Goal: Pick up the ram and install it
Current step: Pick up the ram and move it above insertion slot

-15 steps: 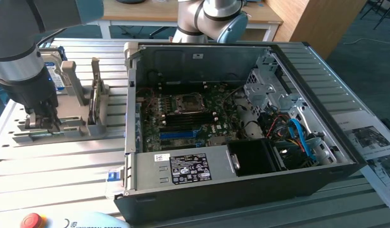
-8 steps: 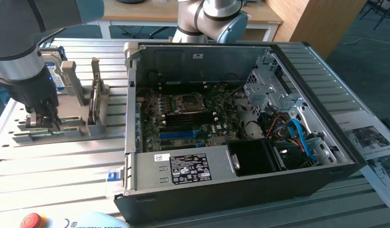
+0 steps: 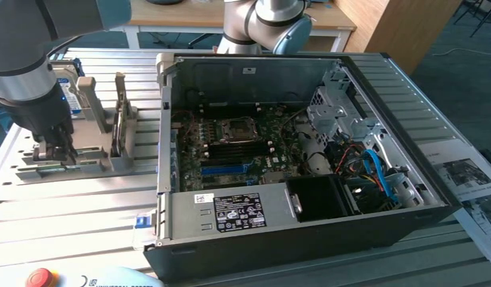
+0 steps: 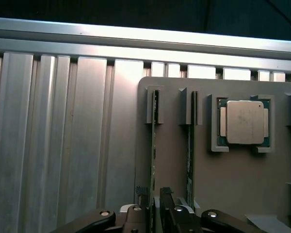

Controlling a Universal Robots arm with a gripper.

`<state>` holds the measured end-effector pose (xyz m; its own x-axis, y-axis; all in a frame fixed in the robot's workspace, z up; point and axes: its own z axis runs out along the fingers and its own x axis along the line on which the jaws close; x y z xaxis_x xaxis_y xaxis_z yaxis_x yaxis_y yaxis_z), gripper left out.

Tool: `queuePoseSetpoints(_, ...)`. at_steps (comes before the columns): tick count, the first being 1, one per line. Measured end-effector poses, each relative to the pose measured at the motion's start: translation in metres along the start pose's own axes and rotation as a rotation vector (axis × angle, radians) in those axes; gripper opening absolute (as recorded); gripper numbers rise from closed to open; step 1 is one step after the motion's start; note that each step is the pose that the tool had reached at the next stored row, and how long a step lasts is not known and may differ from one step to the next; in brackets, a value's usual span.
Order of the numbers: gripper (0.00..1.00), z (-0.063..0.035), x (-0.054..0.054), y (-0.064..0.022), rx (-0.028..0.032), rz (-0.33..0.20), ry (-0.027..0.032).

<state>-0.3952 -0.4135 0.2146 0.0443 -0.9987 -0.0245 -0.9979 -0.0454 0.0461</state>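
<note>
- Gripper (image 4: 154, 194): part-way apart, straddling the ram (image 4: 153, 145) and not visibly pinching it.
- The ram stands on edge in the grey holder (image 4: 233, 184). Its long axis runs straight out from the gripper to the holder's end bracket.
- A second stick (image 4: 189, 145) lies parallel just beside it, with the processor (image 4: 243, 121) beyond that.
- The holder rests on the ribbed worktop (image 3: 70, 215), where the gripper (image 3: 54, 152) is low over it.
- The open computer case (image 3: 301, 236) sits to the exterior view's right, with its blue slot (image 3: 226, 169) well apart from the ram.
</note>
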Motion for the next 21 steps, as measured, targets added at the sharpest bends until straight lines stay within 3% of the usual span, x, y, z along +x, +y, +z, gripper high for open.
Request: queuePoseSetpoints(21,0.24,0.0092,0.0002,-0.0004,-0.0002,-0.009,0.0004)
